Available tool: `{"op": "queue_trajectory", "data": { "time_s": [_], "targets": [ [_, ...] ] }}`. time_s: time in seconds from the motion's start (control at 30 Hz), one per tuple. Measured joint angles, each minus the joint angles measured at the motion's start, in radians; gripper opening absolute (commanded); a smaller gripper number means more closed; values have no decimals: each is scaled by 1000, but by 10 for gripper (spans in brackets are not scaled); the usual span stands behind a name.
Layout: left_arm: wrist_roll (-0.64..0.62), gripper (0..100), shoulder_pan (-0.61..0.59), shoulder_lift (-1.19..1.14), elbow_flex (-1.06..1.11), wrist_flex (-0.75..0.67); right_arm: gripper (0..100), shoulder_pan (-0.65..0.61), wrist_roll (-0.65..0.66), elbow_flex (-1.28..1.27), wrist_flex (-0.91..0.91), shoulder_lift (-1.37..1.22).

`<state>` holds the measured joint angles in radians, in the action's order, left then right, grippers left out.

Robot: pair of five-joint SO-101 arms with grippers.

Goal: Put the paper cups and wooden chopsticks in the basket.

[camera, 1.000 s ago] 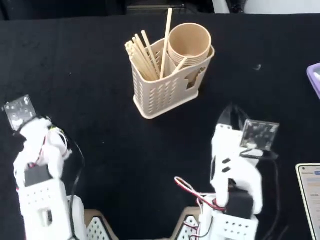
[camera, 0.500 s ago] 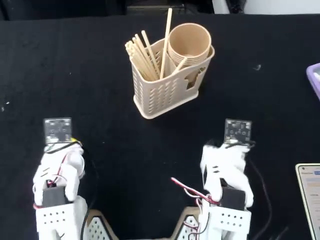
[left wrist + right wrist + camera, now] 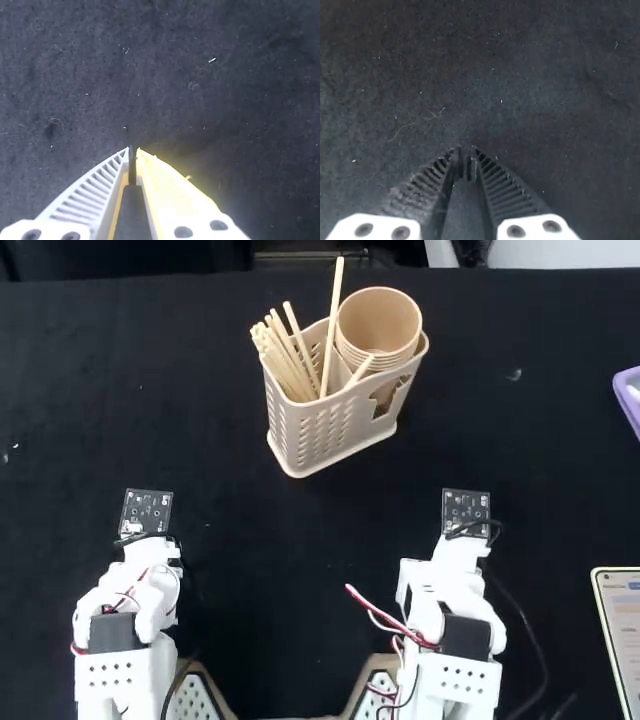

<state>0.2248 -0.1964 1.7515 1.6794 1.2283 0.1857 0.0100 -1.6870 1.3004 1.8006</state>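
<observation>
A beige slotted basket stands upright at the back centre of the black table. Stacked paper cups fill its right compartment and several wooden chopsticks stand in its left one. One chopstick sticks up taller between them. The left arm is folded back at the front left, and my left gripper is shut over bare cloth. At the front right the right arm is folded back too, my right gripper shut with nothing in it.
A purple object pokes in at the right edge. A phone lies at the front right corner. Black cloth covers the whole table between the arms and the basket.
Both arms have drawn back toward the front edge and straightened. The left arm swung in from the left edge. The basket and its contents have not moved.
</observation>
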Motion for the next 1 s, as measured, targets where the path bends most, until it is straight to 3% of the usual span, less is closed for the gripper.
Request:
{"op": "queue_trajectory", "data": {
  "time_s": [1.0],
  "targets": [
    [0,30,6,69,0,8,36,-2,2,0,0,0]
  ]
}}
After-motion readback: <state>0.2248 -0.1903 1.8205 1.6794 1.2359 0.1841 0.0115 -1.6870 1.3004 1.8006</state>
